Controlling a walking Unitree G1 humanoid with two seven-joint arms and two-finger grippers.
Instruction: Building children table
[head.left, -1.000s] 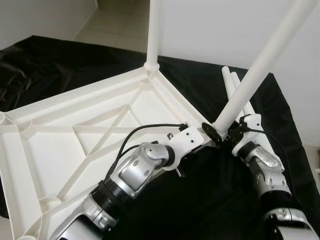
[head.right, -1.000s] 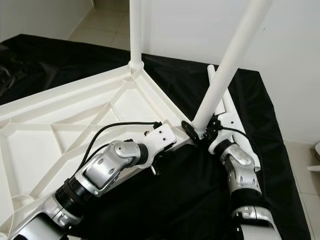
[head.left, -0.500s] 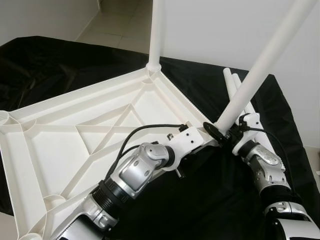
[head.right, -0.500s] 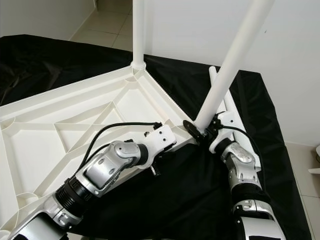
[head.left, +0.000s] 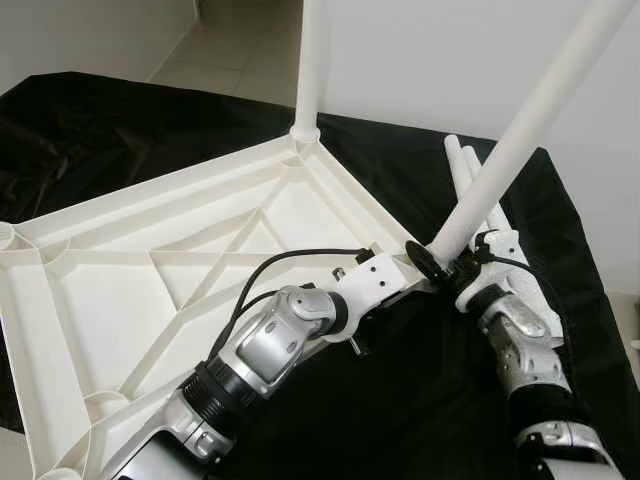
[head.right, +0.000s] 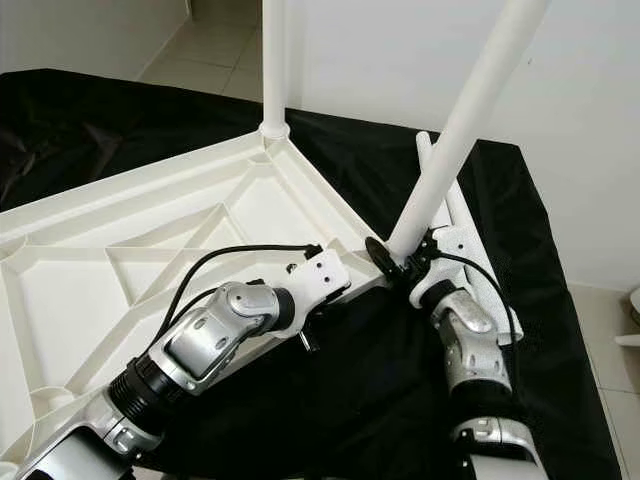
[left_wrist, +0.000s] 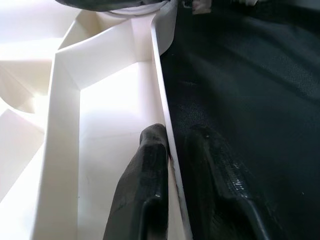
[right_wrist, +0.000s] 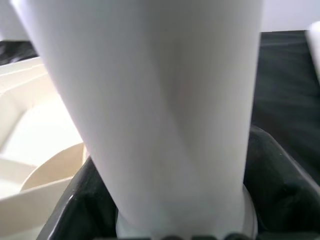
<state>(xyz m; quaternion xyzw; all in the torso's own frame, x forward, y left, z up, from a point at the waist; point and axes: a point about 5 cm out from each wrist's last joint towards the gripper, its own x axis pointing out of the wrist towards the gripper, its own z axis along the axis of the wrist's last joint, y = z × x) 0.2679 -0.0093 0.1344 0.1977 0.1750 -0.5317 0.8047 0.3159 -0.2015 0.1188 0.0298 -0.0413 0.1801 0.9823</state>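
Left eye view, standing by the upturned white tabletop (head.left: 150, 270) that lies ribs-up on a black cloth (head.left: 420, 400): nearest to me the left gripper (left_wrist: 172, 150) reaches to the tabletop's near edge and pinches the thin rim wall, one finger inside the frame and one outside on the cloth side, so its fingers are clenched on that rim just short of the near corner. At that corner the right gripper (head.left: 455, 268) has its fingers closed around the foot of a white leg (head.left: 520, 140), which the right wrist view shows held between two black fingers (right_wrist: 280, 175). The leg's long axis stands about upright on the tabletop's corner, with its lower end touching or just over the corner socket (right_wrist: 55, 165); I judge the seating turns on screwing it into that round socket, and the right arm is the one on it while the left steadies the tabletop. Beyond the corner two loose legs (head.left: 470, 170) lie side by side on the cloth. Farthest, at the tabletop's far corner, a fitted leg (head.left: 308, 60) stands upright in its socket.
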